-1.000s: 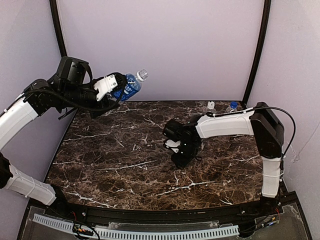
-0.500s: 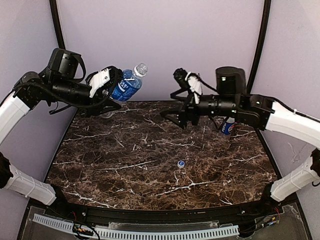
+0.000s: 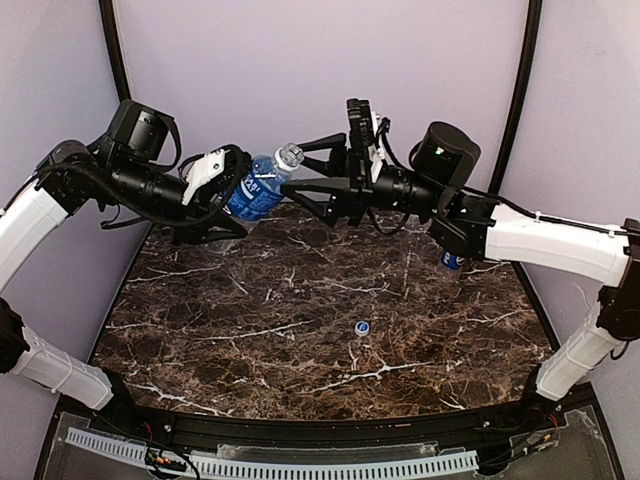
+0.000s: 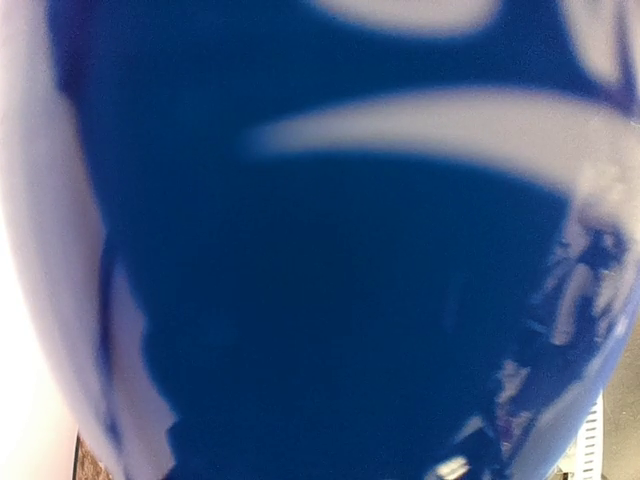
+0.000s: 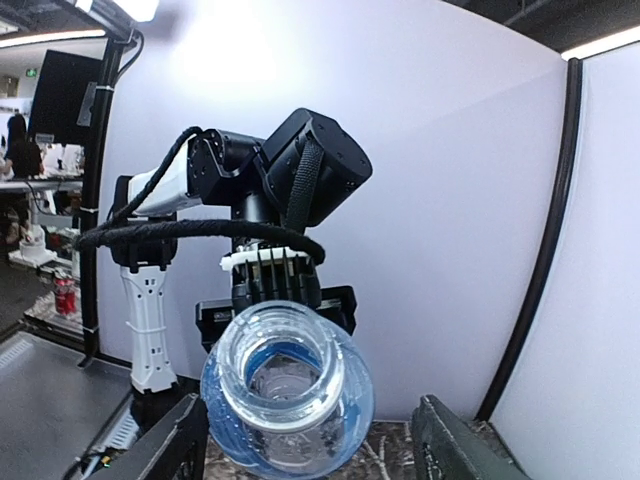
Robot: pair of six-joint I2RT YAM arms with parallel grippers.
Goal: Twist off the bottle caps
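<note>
Left gripper [image 3: 228, 195] clamps bottle [image 3: 256, 190], neck tilted up-right toward right gripper [image 3: 293, 167], jaws apart.

Not much I can actually read from here, folks. The clear plastic bottle [image 3: 255, 190] held up in the air on the left has a blue wrap label [image 4: 320, 280] with white lettering. From the overhead camera it's too small and tilted for me to spell out. My left wrist camera is jammed right against it, so I get all blue with blurry white swooshes and no letters I'd swear to. A second blue-labelled clear bottle [image 3: 450, 262] peeks out at the back right of the dark marble worktop [image 3: 250, 300], print illegible. There's a small green sign [image 5: 35, 72] far off in the right wrist view, also unreadable.
</note>
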